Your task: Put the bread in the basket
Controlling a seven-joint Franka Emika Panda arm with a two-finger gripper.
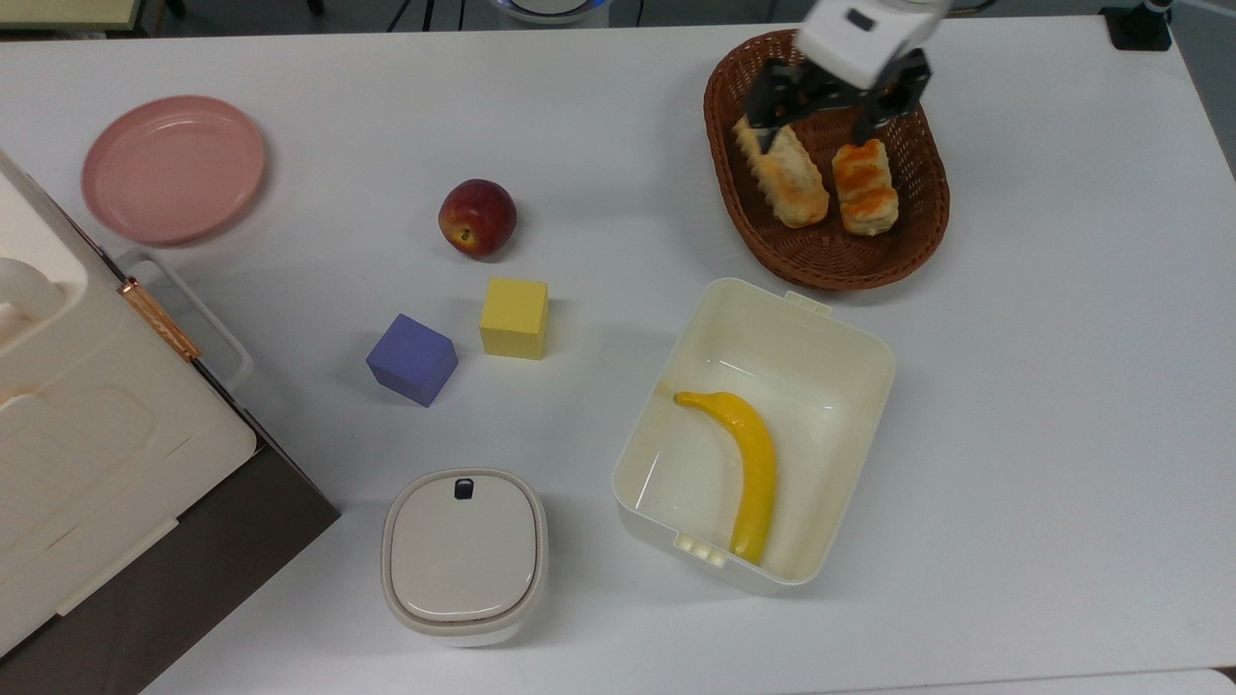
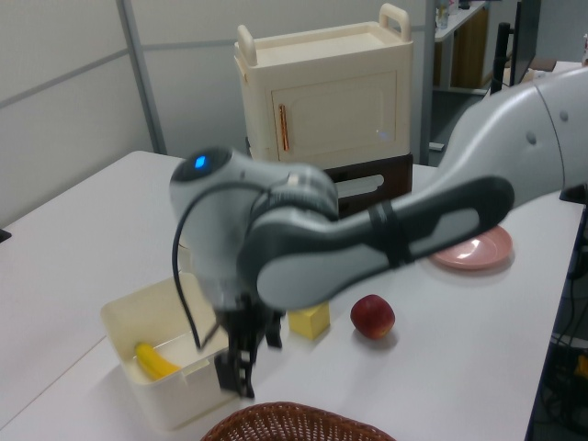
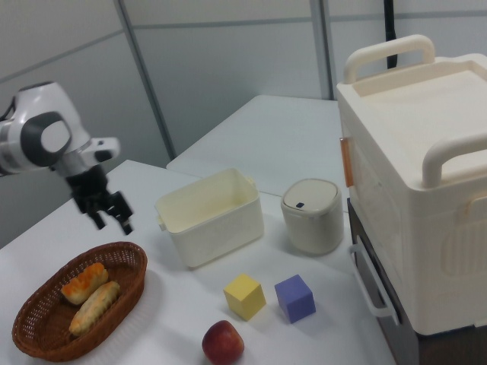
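Observation:
The bread, a short stick with an orange-brown top, lies inside the dark wicker basket at the top view's upper right. It rests beside a longer golden loaf. My gripper hangs open just above the basket's far end, its fingers spread and holding nothing. In the right view the bread lies in the basket, with the gripper up and to its right. In the left view the gripper hovers over the basket's rim.
A cream tub holding a banana stands just in front of the basket. An apple, a yellow cube and a purple cube sit mid-table. A pink plate, a lidded pot and a cream cabinet occupy the top view's left.

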